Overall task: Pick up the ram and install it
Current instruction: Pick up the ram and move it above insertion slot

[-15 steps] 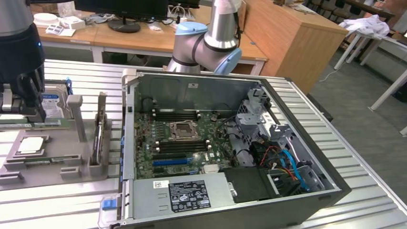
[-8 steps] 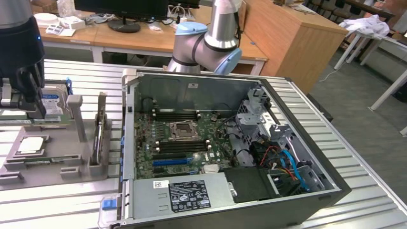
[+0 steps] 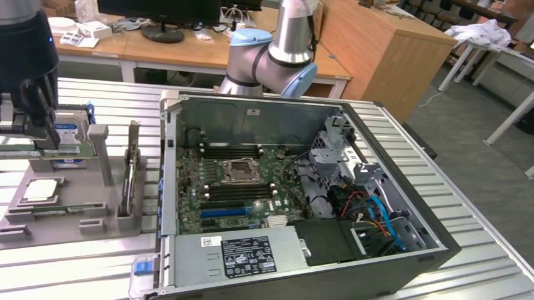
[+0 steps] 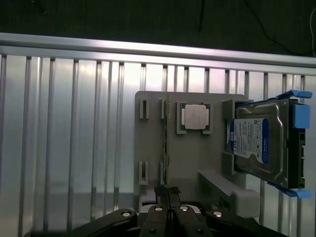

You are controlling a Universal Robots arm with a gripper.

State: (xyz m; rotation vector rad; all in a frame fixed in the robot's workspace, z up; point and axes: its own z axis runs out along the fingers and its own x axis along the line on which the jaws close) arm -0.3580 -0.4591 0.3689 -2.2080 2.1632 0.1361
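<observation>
The ram (image 3: 24,152) is a thin green stick, level under my gripper (image 3: 30,144) at the exterior view's far left, in front of the hard drive. My gripper is shut on the ram, holding it a little above the grey parts fixture (image 3: 75,206). In the wrist view the ram (image 4: 167,143) shows edge-on as a thin line running from my closed gripper (image 4: 167,189) over the fixture (image 4: 153,138). The open computer case (image 3: 250,112) lies to the exterior view's right, and its motherboard has black memory slots (image 3: 227,150) beside the processor socket (image 3: 240,169).
The fixture also carries a silver processor chip (image 4: 194,117) and a tilted hard drive (image 4: 256,140) with blue rails. A second green strip (image 3: 44,212) lies in a fixture slot. Inside the case are a blue slot (image 3: 224,212), cables (image 3: 376,209) and a power supply (image 3: 242,253).
</observation>
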